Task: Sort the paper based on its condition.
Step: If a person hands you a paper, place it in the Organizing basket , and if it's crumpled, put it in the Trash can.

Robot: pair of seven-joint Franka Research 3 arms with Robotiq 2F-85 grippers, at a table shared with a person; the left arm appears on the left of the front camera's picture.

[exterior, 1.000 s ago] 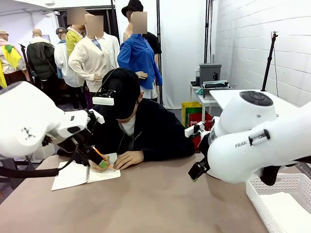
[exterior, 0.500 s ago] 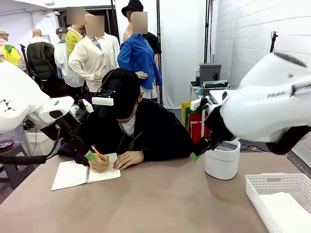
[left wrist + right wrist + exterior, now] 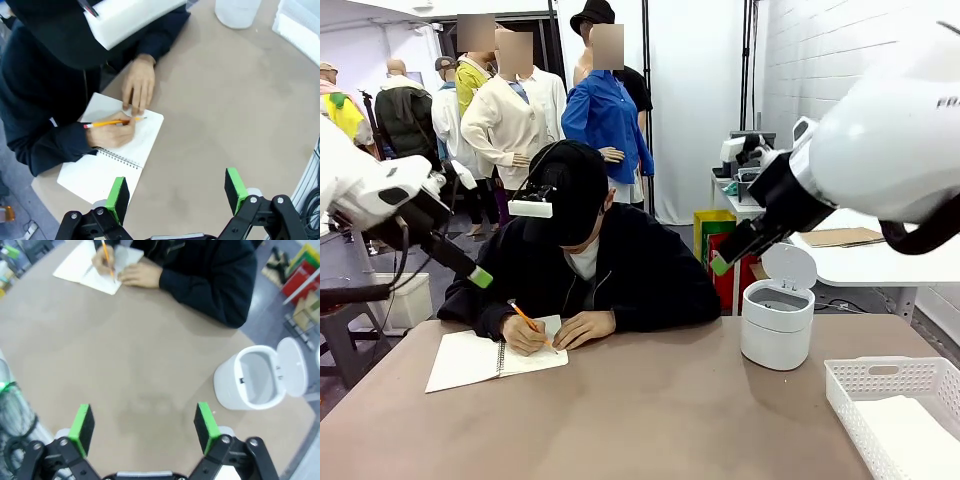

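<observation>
left gripper [image 3: 176, 192]: mine, jaws apart, nothing between the pads. It hangs high over the left end of the table [image 3: 225, 100], looking down on the notebook.
right gripper [image 3: 144, 427]: also mine, jaws wide apart, empty. It's up in the air above mid-table, with the bin off to one side.
paper [image 3: 147, 135]: for now a page bound at the spiral of the notebook [image 3: 95, 175], which lies open at the far left edge in front of the person. Well apart from both my grippers.
person: one hand [image 3: 111, 134] writes on that page with a pencil [image 3: 112, 122]; the other hand [image 3: 138, 87] rests flat on the page's top.
bin [image 3: 777, 322]: white, lid up, far right of the table.
basket [image 3: 880, 385]: white, at the near right corner. Something flat and white lies inside; can't tell if it's a sheet.
done: nothing sorted, as far as I can judge.
left: all of it. A sheet has to come free and reach me. Then I check its condition, grip it and drop it in the bin or the basket, probably.
stage: pre-start, I'd say waiting on the person.
</observation>
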